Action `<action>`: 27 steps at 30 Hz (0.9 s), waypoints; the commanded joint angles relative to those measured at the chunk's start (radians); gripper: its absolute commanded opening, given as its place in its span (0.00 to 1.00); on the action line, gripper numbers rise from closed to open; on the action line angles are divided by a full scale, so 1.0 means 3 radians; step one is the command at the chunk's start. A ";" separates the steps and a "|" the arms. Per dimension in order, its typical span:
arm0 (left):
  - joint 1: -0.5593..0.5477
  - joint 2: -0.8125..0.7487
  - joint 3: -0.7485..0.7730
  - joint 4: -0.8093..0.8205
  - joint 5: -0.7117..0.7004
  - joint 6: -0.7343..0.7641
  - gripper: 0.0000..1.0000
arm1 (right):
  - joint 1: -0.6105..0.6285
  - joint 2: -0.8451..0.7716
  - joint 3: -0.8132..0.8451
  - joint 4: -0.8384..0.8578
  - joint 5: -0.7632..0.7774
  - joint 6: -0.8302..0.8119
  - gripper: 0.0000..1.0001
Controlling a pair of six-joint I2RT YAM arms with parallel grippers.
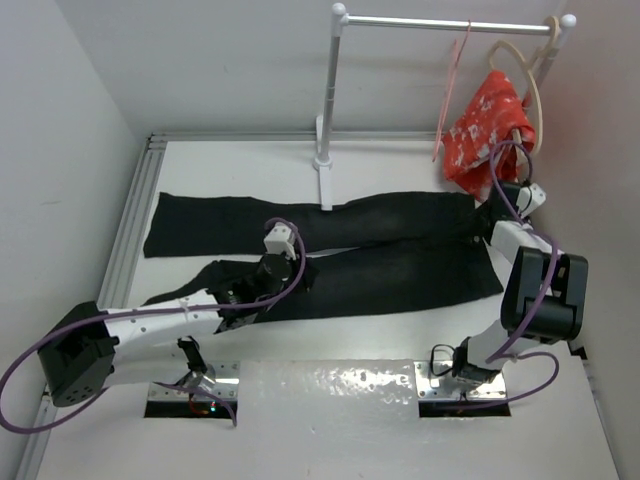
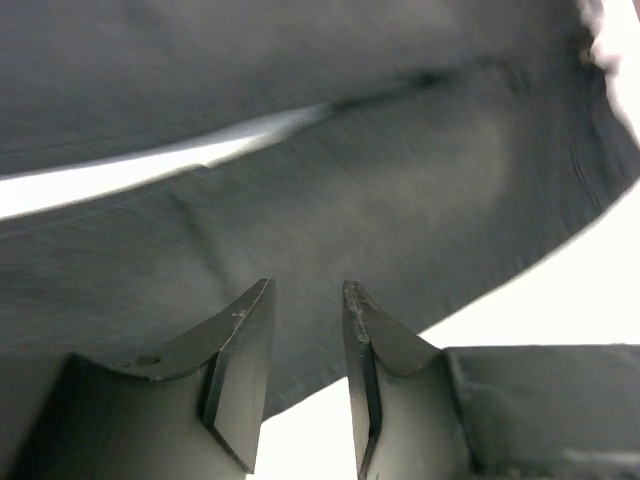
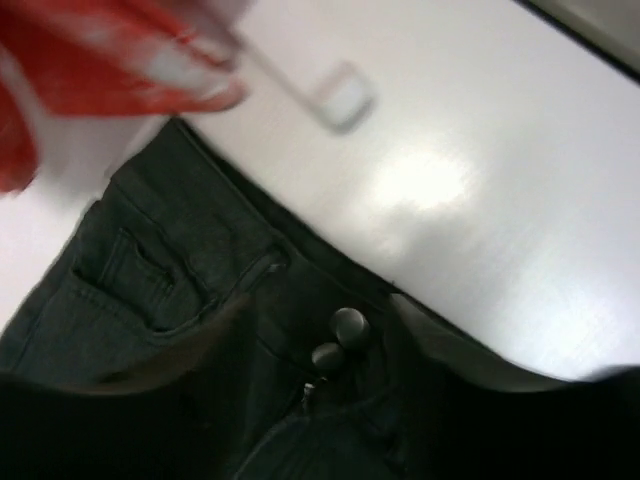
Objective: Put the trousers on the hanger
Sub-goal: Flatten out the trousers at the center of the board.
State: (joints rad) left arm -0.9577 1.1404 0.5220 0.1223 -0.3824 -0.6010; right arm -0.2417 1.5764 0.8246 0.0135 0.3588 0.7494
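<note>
Down on the table [image 1: 400, 335], the trousers [image 1: 390, 265] lay flat, legs out to the left and waist at the right, well apart from the hanger [image 1: 452, 90] up on the rail [image 1: 440, 22]. Left gripper [image 2: 305, 345] hovered over the near leg, jaws parted a little, holding nothing. Right gripper [image 1: 497, 222] sat over the waist by the buttons [image 3: 340, 340]; it was half open. Looked like the pick-up stage to me, so next both would need to pinch fabric and lift.
</note>
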 commanded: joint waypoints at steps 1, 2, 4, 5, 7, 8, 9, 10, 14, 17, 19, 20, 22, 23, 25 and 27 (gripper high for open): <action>0.0211 -0.0232 0.0137 -0.0198 -0.0555 -0.0133 0.33 | -0.0033 -0.0207 -0.0084 -0.0187 0.0415 0.0078 0.70; 0.0302 -0.0308 0.0111 -0.0193 -0.0546 -0.0174 0.34 | -0.0033 -0.0289 -0.0130 -0.0178 0.0349 0.0150 0.76; 0.0747 -0.0329 0.0050 -0.0020 -0.0201 -0.0251 0.35 | -0.0013 -0.0677 -0.0450 -0.0056 -0.0017 0.0324 0.83; 0.0885 -0.0289 0.0029 0.0037 -0.0092 -0.0317 0.35 | 0.0008 -0.0820 -0.0589 0.0233 -0.0182 0.0395 0.83; 0.1157 -0.0212 0.0065 0.0027 -0.0080 -0.0460 0.36 | 0.0160 -0.1204 -0.0936 0.0485 -0.0625 0.0534 0.70; 0.1253 -0.0217 0.0085 -0.0099 -0.0121 -0.0507 0.35 | 0.0252 -0.1316 -0.1030 0.0522 -0.0714 0.0544 0.54; 0.1295 -0.0227 0.0106 -0.0187 -0.0192 -0.0548 0.32 | 0.0375 -0.1505 -0.1111 0.0543 -0.0761 0.0529 0.34; 0.1326 -0.0268 0.0126 -0.0294 -0.0334 -0.0584 0.28 | 0.0634 -0.1578 -0.1259 0.0563 -0.0857 0.0489 0.05; 0.1341 -0.0590 0.0106 -0.0932 -0.0459 -0.0502 0.00 | 0.1163 -0.1752 -0.1582 0.0686 -0.1159 0.0366 0.00; 0.1336 -0.0799 0.0019 -0.1490 -0.0234 -0.0538 0.00 | 0.1281 -0.1747 -0.1720 0.0722 -0.1528 0.0350 0.00; 0.1336 -0.0978 -0.0053 -0.2009 -0.0289 -0.0808 0.00 | 0.1306 -0.1783 -0.1736 0.0737 -0.1697 0.0355 0.01; 0.1336 -0.1035 -0.0053 -0.2200 -0.0457 -0.0930 0.00 | 0.1332 -0.1803 -0.1711 0.0732 -0.1707 0.0299 0.01; 0.1336 -0.1198 -0.0012 -0.2594 -0.0611 -0.1156 0.12 | 0.1332 -0.1875 -0.1670 0.0584 -0.1641 0.0207 0.02; 0.1336 -0.1280 0.0013 -0.2652 -0.0749 -0.1187 0.18 | 0.1332 -0.1895 -0.1685 0.0604 -0.1636 0.0197 0.02; 0.1341 -0.1306 0.0009 -0.2647 -0.0898 -0.1197 0.36 | 0.1332 -0.1875 -0.1700 0.0650 -0.1778 0.0207 0.02; 0.1382 -0.1169 -0.0048 -0.2378 -0.1036 -0.1147 0.45 | 0.1337 -0.1819 -0.1670 0.0701 -0.1916 0.0217 0.04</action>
State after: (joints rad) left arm -0.5602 0.7708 0.5171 -0.5873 -0.5926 -0.9092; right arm 0.1532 1.0271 0.2958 0.1761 -0.1406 0.8345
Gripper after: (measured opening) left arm 0.420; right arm 0.035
